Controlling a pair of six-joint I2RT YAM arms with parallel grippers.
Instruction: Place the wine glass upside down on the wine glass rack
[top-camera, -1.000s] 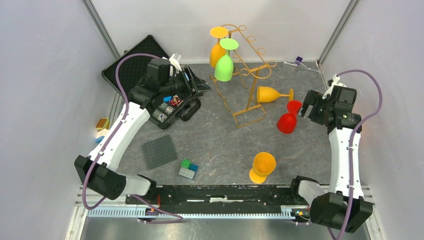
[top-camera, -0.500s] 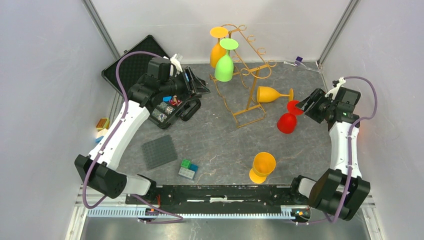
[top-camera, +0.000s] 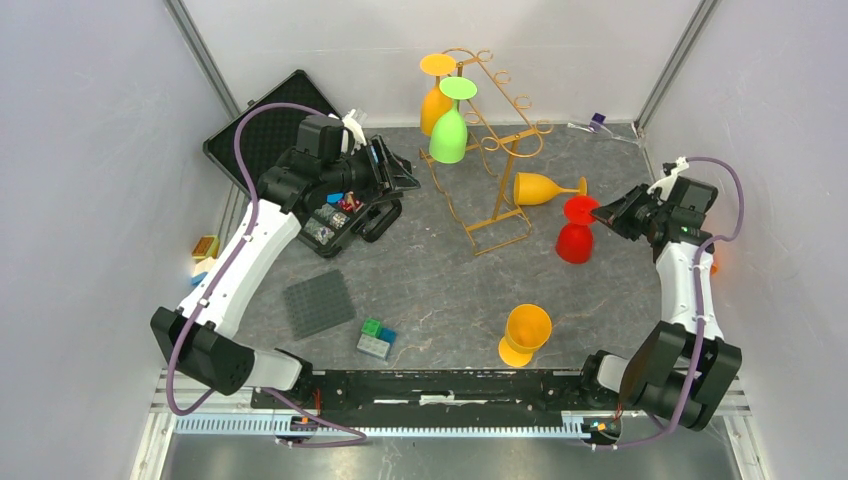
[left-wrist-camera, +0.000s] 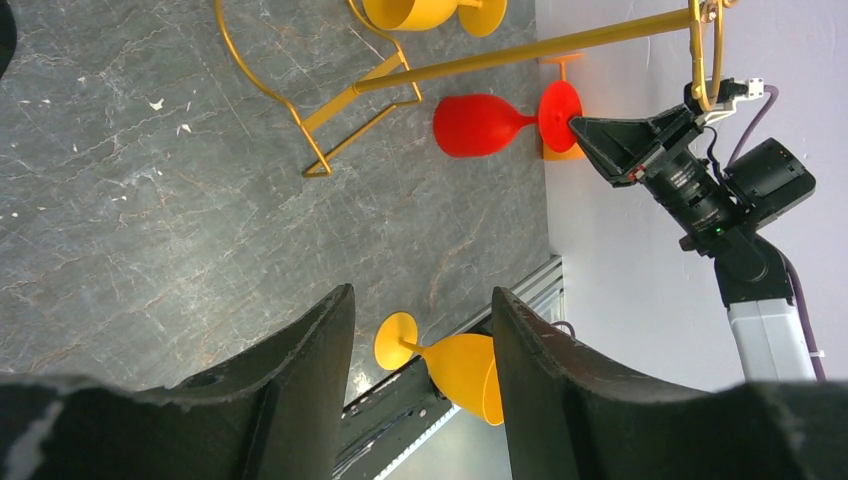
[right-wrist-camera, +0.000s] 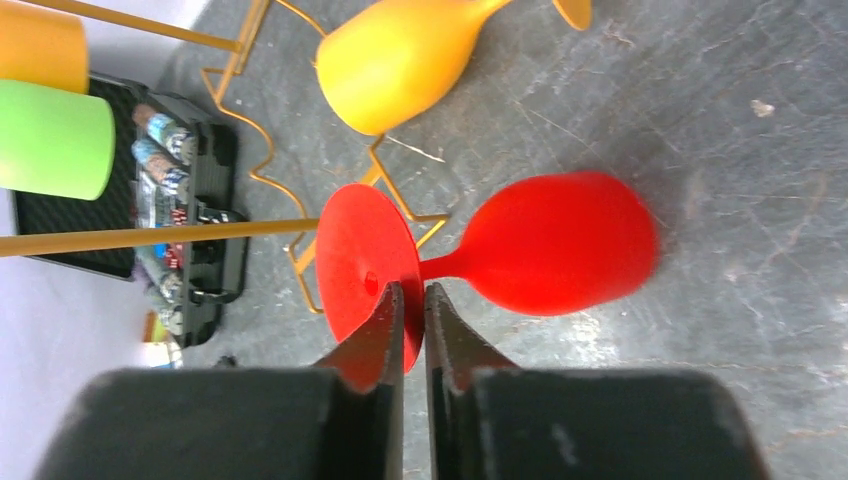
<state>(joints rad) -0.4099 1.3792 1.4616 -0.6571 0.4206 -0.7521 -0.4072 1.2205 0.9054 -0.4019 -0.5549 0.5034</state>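
Right of the gold wire rack, a red glass sits bowl-down on the grey worktop with its foot raised. The right pincer is clenched on the rim of that round foot, its two fingers nipping the thin disc from the edge. This looks like the grasp step. Holding the foot keeps the glass already inverted, so the stem could slide into a loop with the bowl hanging below. A green glass and an orange one hang that way on the rack's left side, while the loops on the right look free. A yellow glass lies on its side between the rack and the red one, close enough to be knocked during a lift. The left pincer is released, grasping nothing, and hovers over a black case well clear of the rack.
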